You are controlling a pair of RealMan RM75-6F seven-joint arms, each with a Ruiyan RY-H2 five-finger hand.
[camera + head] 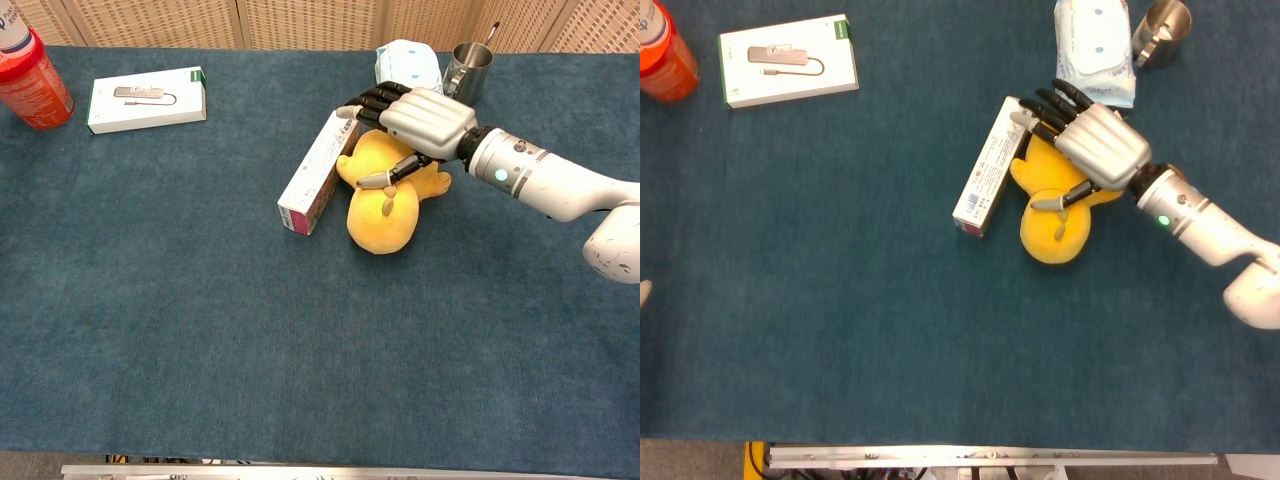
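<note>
blue cloth table [840,300], yellow plush toy [1052,232] under right robot hand [1090,150], fingers spread over it, grip unclear

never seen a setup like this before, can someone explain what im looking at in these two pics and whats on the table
This is a two-armed robot with humanlike hands, steered remotely by a person. Both pictures come from the robot's own cameras: the head view looks straight down on the blue table, and the chest view looks across it from lower down.

Only the right hand shows fully. It lies over a yellow plush toy, fingers spread across the toy's top, next to a long white carton. Whether it actually grips the toy cannot be told. Of the left hand, only a fingertip shows, at the left edge of the head view.

Also on the table: a pack of wipes, a metal cup, a flat white box picturing a cable adapter, and an orange bottle at the far left corner.
</note>
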